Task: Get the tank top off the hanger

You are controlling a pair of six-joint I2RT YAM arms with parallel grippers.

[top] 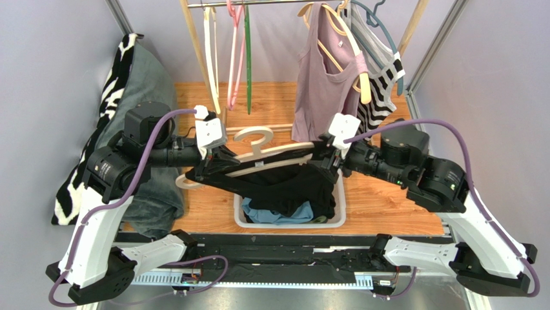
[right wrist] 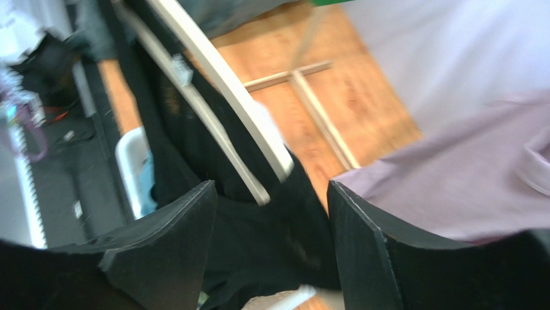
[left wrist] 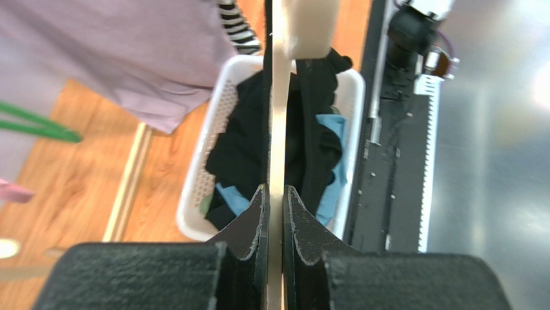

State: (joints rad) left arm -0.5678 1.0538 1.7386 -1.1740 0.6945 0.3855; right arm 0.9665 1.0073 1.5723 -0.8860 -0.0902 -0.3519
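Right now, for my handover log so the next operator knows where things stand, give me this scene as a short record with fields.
hanger: cream, off the rack, held above the basket
left jaws: shut on the hanger's arm
right jaws: apart, black fabric between them, gripping nothing
tank top: black, on the hanger, drooping into the basket
basket contents: blue garment under the black fabric
task status: tank top not yet off the hanger
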